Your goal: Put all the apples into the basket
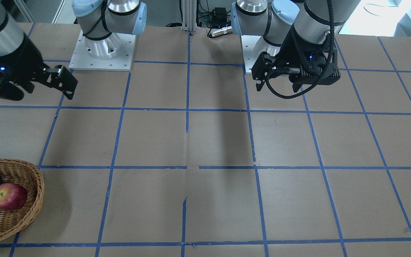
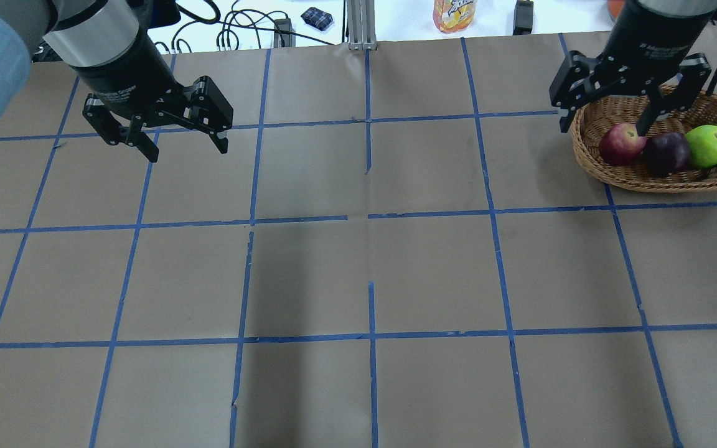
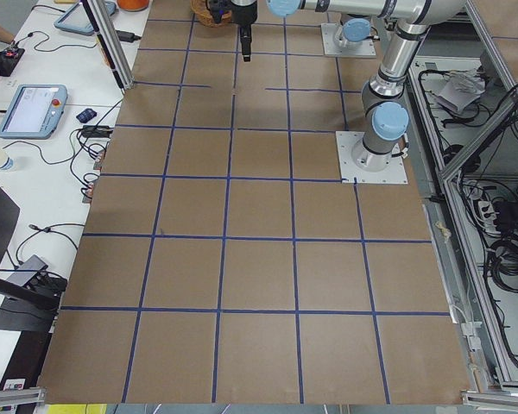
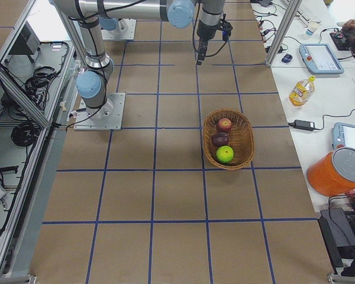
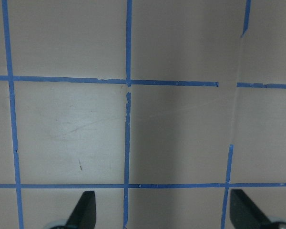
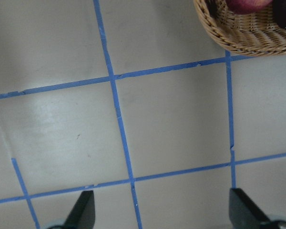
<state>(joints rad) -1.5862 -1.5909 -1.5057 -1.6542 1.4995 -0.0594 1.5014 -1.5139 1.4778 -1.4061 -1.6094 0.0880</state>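
All three apples, red (image 2: 621,144), maroon (image 2: 666,154) and green (image 2: 708,146), lie side by side in the wicker basket (image 2: 645,184) at the far right of the bench (image 2: 365,261), so the task looks complete. The right gripper (image 2: 604,129) hangs spread and empty by the basket's left rim, though its height is hard to judge. The left gripper (image 2: 188,149), likewise spread and empty, hovers over bare bench at far left. The risk now is that a low sweep by the right arm clips the rim, tipping the shallow basket and spilling an apple.
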